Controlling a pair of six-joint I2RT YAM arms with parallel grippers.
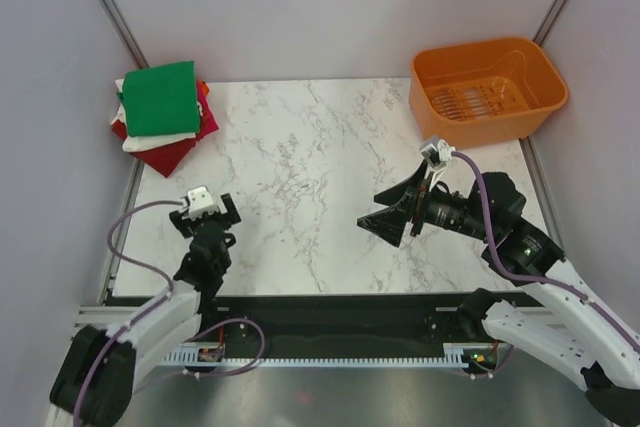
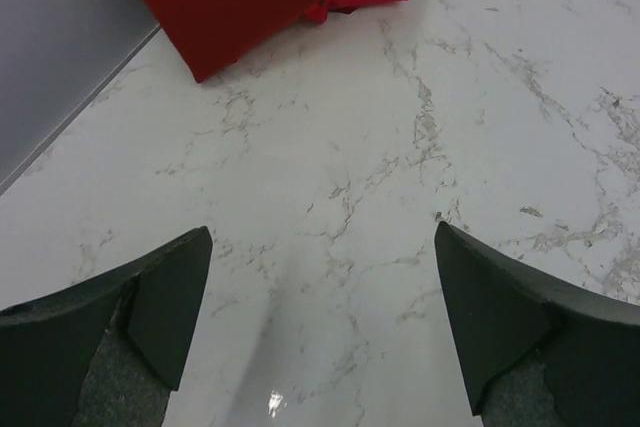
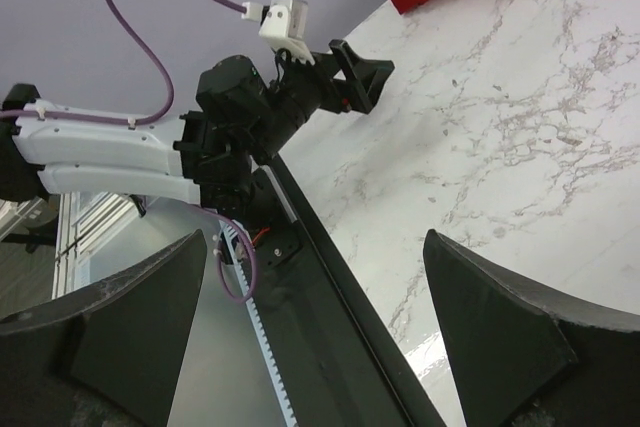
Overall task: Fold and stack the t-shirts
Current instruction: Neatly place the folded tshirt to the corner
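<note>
- T-shirts [image 1: 160, 119] lie in a folded stack at the far left corner of the marble table [image 1: 320, 147], close to the left wall.
- On top of the stack is the green tee [image 1: 160, 97], folded into a neat rectangle. A cream-white shirt [image 1: 135, 140] shows beneath its near edge, and a red shirt [image 1: 168, 155] lies at the bottom, its corner sticking out toward the arms.
- Left gripper [image 1: 205, 215] hovers over bare marble near the table's near left edge, well apart from the stack and pointing toward it. Its fingers are spread wide with nothing between them.
- From the left wrist, the red shirt's corner fills the top of the view, and only white veined marble lies between the two dark fingertips.
- Right gripper [image 1: 386, 209] is over the right half of the table, turned sideways to face left across the surface. Its fingers are also spread wide and empty.
- From the right wrist, the left arm [image 3: 250, 117] shows at the table's edge, with red cloth far off at the top.
- Orange basket [image 1: 487, 87] stands at the far right corner, well apart from both grippers and the shirts.
</note>
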